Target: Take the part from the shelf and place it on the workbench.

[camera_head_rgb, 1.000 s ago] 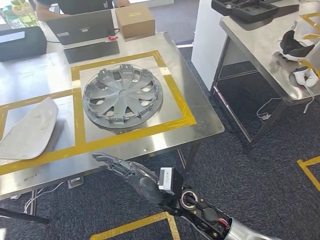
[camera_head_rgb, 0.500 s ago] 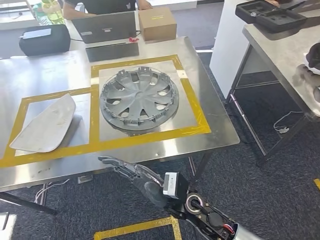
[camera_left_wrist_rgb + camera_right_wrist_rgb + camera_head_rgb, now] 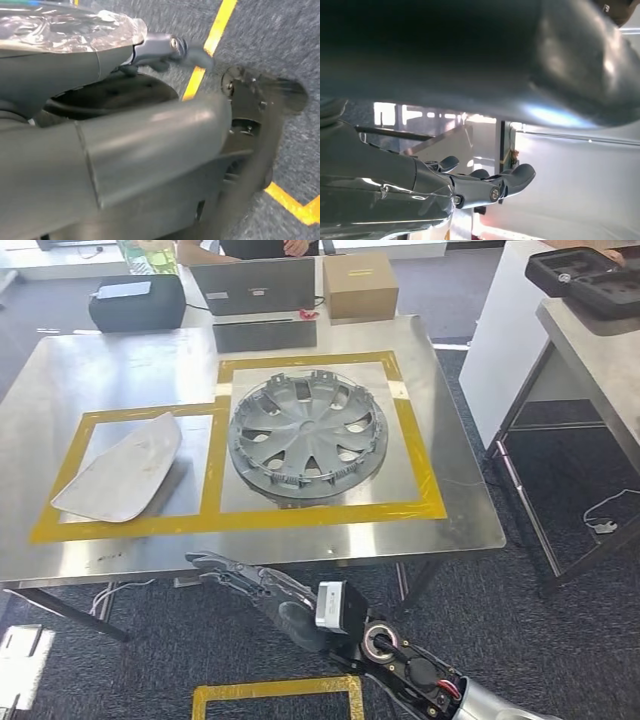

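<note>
While empty, right robot hand (image 3: pixel 249 585) outstretched.

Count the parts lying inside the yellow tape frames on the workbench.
2. The grey hubcap lies in the larger frame, toward the robot's right; the white panel lies in the smaller frame to its left. Nothing appears hidden beneath either.

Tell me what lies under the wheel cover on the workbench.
The wheel cover rests on bare steel of the workbench, inside a yellow tape frame. Steel shows through its openings; anything beneath its solid parts is hidden.
</note>
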